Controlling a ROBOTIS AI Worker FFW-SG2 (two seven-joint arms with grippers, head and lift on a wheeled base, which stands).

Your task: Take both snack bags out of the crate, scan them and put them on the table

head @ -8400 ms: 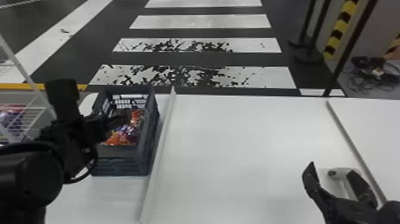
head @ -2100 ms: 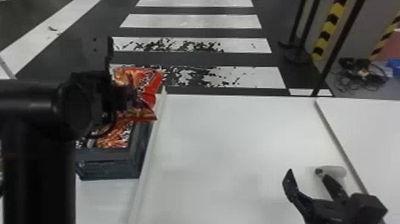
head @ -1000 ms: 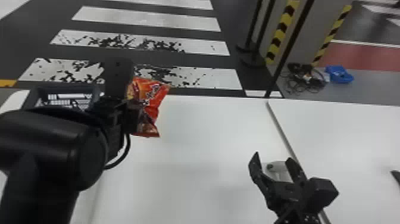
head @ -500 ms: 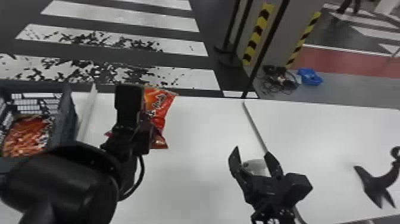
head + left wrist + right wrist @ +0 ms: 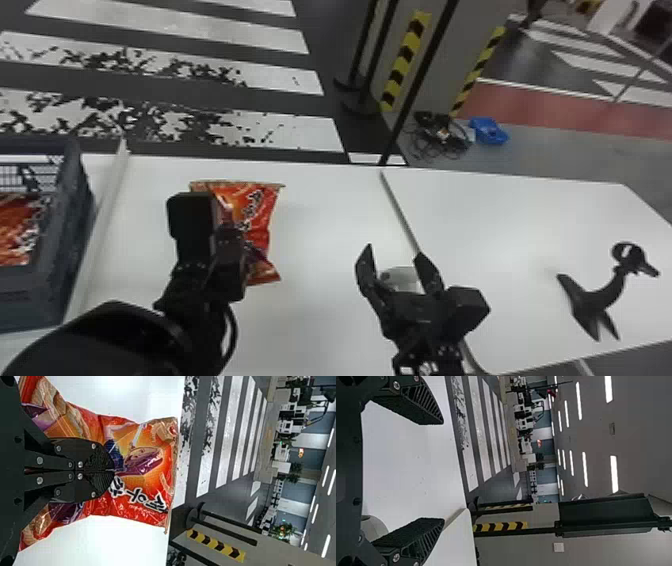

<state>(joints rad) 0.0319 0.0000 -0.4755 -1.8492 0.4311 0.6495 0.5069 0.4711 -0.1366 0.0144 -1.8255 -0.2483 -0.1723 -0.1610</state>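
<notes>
Now pinching one snack bag point(image 5: 260, 212) with the left claw point(image 5: 113, 471) above the desk point(image 5: 315, 240), near its far edge, lengthwise from that edge toward the near one. For scanning, probably look to the right claw point(image 5: 393, 250), spread wide and nearer the scanner point(image 5: 401, 276), and bring the bag rightward and toward the near edge.
</notes>
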